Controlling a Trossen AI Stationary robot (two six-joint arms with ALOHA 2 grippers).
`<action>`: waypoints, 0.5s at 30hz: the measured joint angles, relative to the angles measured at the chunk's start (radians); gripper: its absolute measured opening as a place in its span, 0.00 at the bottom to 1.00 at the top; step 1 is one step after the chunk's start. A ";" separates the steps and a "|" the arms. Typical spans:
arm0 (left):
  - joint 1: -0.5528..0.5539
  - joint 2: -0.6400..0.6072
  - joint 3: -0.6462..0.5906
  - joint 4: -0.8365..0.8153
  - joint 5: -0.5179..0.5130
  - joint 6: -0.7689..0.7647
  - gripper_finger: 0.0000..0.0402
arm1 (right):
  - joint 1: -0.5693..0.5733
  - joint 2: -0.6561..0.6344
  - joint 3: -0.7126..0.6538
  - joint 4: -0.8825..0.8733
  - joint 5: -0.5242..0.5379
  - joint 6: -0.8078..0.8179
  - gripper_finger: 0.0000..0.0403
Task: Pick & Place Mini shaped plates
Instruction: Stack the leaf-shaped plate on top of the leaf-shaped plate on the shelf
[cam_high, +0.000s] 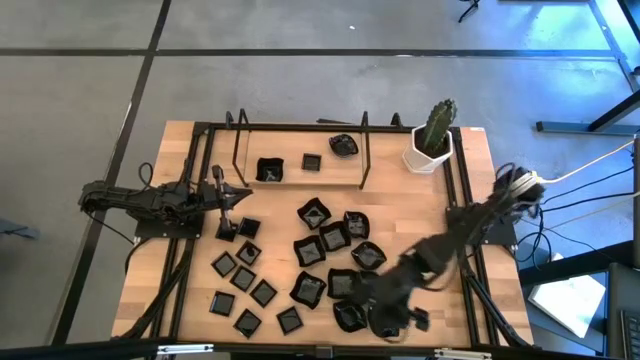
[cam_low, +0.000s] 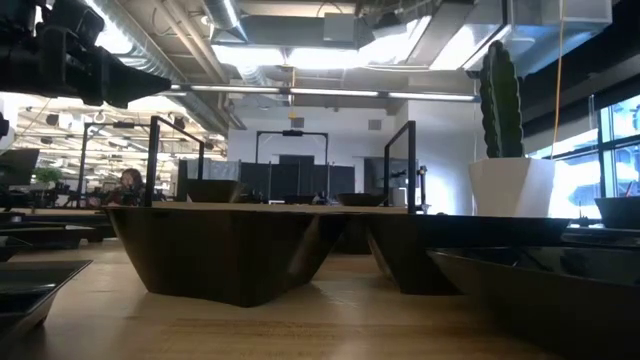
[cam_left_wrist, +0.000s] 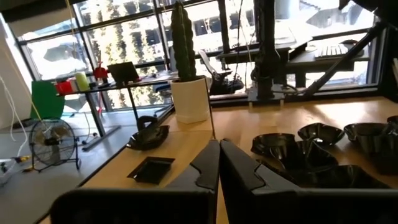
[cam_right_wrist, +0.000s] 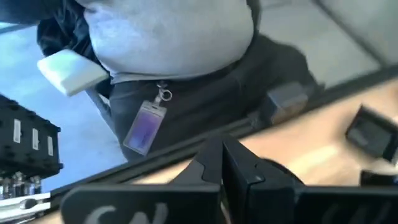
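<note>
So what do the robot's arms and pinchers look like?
Both are dark, jointed arms, the left arm and the right arm. Black cables trail from the right arm's base. Each ends in two flat, black, wedge-shaped fingers, and pale letters mark the right gripper.

The pale, smooth-grained wooden desk (cam_high: 480, 300) has a matt finish. The small black mini shaped plates (cam_high: 322, 243) look glossy, like glazed ceramic or plastic, catching highlights just beside the right end effector (cam_high: 392, 325). The white faceted cactus pot (cam_high: 425, 155) looks smooth. The thin black frame (cam_high: 300, 128) appears to be matt metal.
</note>
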 joint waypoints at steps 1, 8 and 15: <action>0.000 0.000 0.000 0.000 0.000 -0.011 0.02 | 0.018 -0.023 -0.035 0.037 0.046 0.001 0.00; 0.000 0.014 0.000 0.000 -0.025 -0.028 0.01 | 0.028 -0.179 -0.310 0.322 0.302 0.060 0.00; 0.000 0.015 0.000 0.001 -0.037 -0.029 0.01 | -0.056 -0.399 -0.542 0.575 0.351 0.075 0.00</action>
